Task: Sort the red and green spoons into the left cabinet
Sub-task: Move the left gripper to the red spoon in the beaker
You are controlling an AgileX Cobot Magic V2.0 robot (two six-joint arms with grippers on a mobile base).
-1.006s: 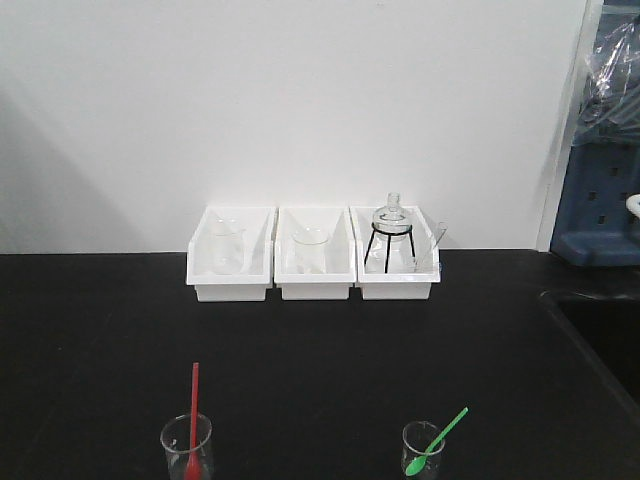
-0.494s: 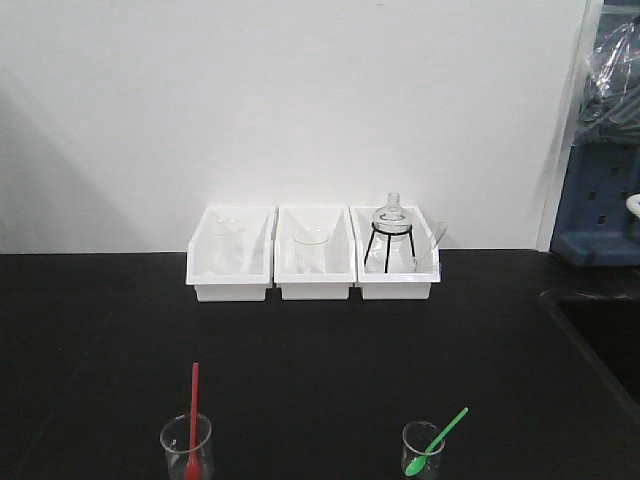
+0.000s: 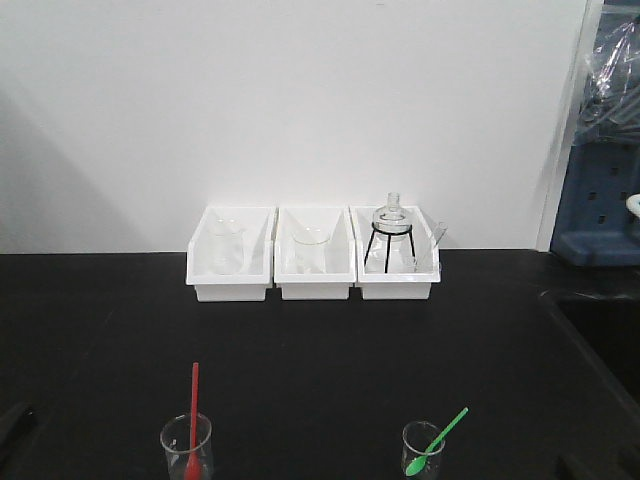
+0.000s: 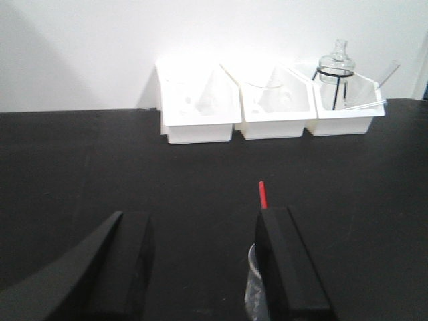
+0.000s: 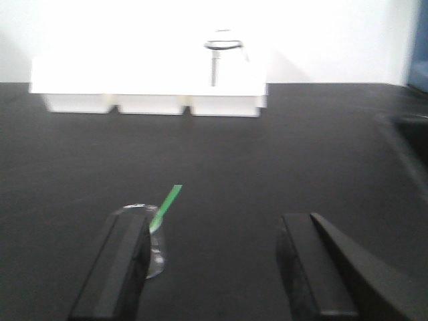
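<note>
A red spoon (image 3: 193, 398) stands bowl-down in a glass beaker (image 3: 186, 447) at the table's front left. The shorter green spoon (image 3: 443, 436) leans in a smaller beaker (image 3: 421, 451) at the front right. In the left wrist view my left gripper (image 4: 207, 261) is open and empty. The red spoon's handle tip (image 4: 263, 194) and its beaker's rim (image 4: 252, 277) show just behind the gripper's right finger (image 4: 287, 261). My right gripper (image 5: 214, 267) is open and empty too. The green spoon (image 5: 166, 206) and its beaker (image 5: 154, 251) sit by its left finger (image 5: 120, 267). The left cabinet is out of view.
Three white bins (image 3: 314, 254) line the wall, holding clear beakers and a flask on a black tripod (image 3: 390, 240). A blue perforated unit (image 3: 600, 200) under a plastic bag stands at the far right. A dark recess (image 3: 600, 330) drops at the table's right side.
A dark part of my left arm has come into the bottom left corner of the front view. The spoons, beakers and bins have not moved.
</note>
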